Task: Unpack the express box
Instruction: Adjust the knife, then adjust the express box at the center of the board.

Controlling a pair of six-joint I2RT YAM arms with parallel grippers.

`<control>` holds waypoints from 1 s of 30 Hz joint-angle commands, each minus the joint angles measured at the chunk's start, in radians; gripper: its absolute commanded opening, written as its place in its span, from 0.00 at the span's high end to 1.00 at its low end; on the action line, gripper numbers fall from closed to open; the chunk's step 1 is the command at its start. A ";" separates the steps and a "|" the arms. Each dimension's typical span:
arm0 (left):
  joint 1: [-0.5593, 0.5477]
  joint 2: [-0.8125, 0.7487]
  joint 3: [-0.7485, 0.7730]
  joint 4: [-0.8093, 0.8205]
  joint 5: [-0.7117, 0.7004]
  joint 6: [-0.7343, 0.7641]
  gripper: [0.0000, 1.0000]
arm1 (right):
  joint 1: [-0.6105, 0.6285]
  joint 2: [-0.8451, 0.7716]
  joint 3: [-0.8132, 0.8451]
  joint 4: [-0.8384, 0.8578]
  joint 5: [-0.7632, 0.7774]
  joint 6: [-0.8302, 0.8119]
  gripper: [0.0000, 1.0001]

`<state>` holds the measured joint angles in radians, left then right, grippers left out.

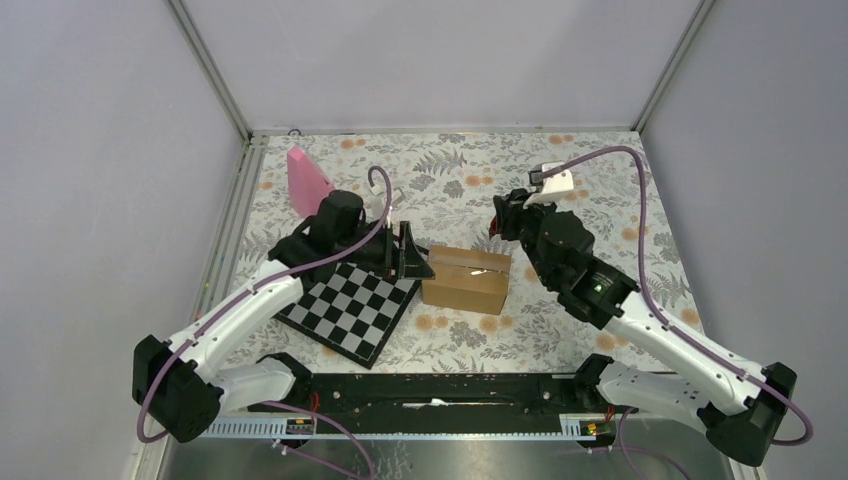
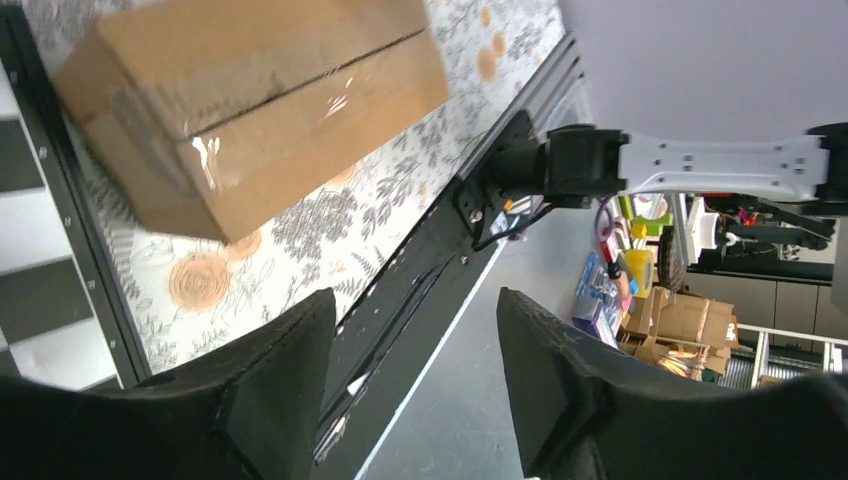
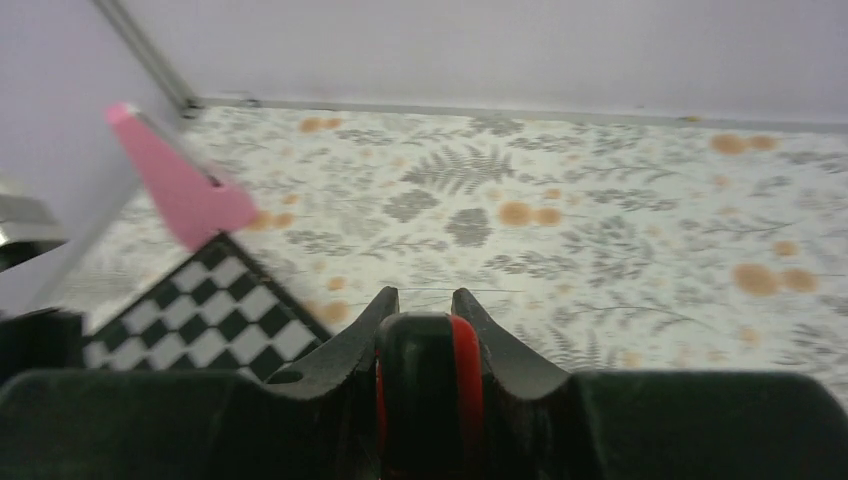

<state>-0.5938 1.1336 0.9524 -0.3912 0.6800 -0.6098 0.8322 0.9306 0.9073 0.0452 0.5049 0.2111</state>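
L claw (image 2: 415, 310) wide, nothing between fingers, sits at left end of small brown cardboard express box (image 1: 466, 278). R claw (image 3: 425, 300) pinched on small black-and-red item (image 3: 430, 380), type unclear. Counts: 1 box, 1 black-white chessboard (image 1: 348, 305), 1 pink cone-like piece (image 1: 306, 182), 2 arms. Box: plain, glossy tape over top seam, flaps closed. Lies flat mid-table on floral table cover (image 1: 450, 170), just right of board. Long axis runs left-right, seam along it.

Robot lab, grey-walled test bay (image 1: 440, 60), stored cartons (image 2: 685, 318)
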 commanded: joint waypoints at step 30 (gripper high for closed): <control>0.011 0.325 -0.223 0.439 -0.171 -0.343 0.75 | -0.252 0.168 -0.186 0.107 -0.355 -0.071 1.00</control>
<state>-0.5919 1.4414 0.6987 -0.0353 0.5110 -0.9405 0.5823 1.1858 0.7250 0.1963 0.2180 0.0418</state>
